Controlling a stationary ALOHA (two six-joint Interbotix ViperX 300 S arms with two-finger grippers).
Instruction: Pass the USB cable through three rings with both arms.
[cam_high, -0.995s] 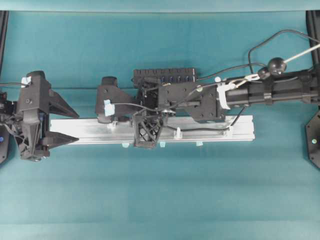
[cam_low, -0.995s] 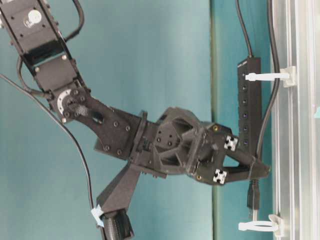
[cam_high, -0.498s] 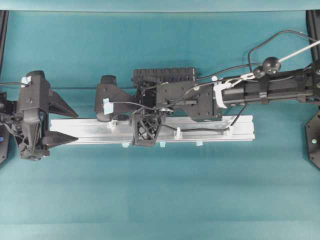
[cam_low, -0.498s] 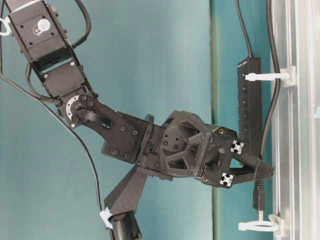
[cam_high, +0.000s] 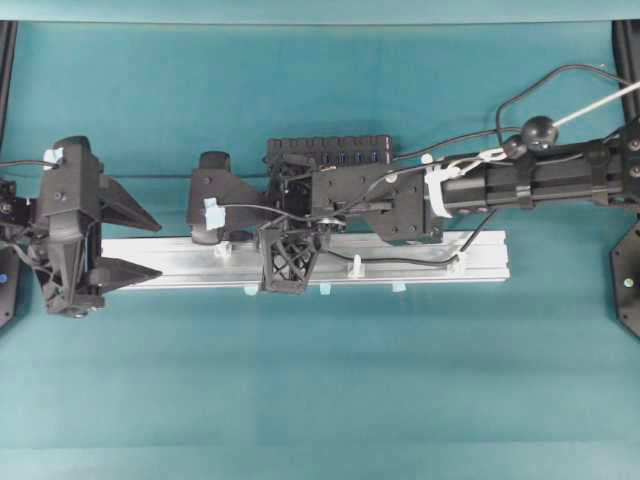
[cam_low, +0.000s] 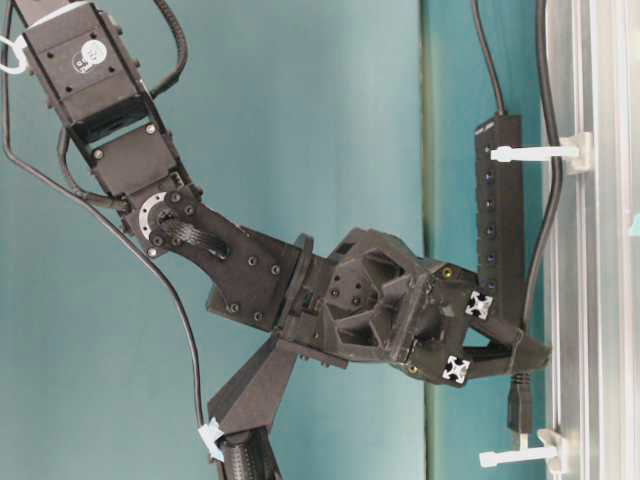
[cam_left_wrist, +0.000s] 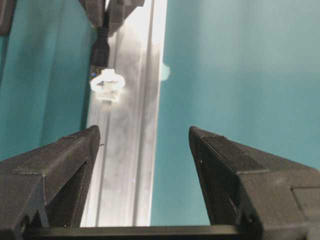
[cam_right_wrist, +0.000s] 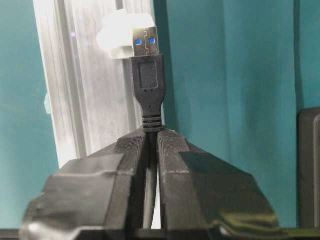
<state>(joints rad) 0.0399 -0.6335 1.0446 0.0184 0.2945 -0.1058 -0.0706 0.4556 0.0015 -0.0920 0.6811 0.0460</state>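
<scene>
The silver rail carries three whitish rings: left ring, middle ring and right ring. My right gripper is shut on the USB cable just behind its plug. The plug's silver tip points at the left ring and stands just short of it, as the table-level view shows with the plug above that ring. Behind the gripper the cable runs along the rail by the middle and right rings. My left gripper stands open over the rail's left end, facing the ring, with nothing between its fingers.
A black multi-port hub lies behind the rail, with its own cable leading off to the right. Pale teal tabs stick out along the rail's front edge. Teal table surface lies in front of the rail.
My right gripper has moved left along the rail, bringing the plug closer to the left ring. The left gripper has shifted slightly right, still open.
</scene>
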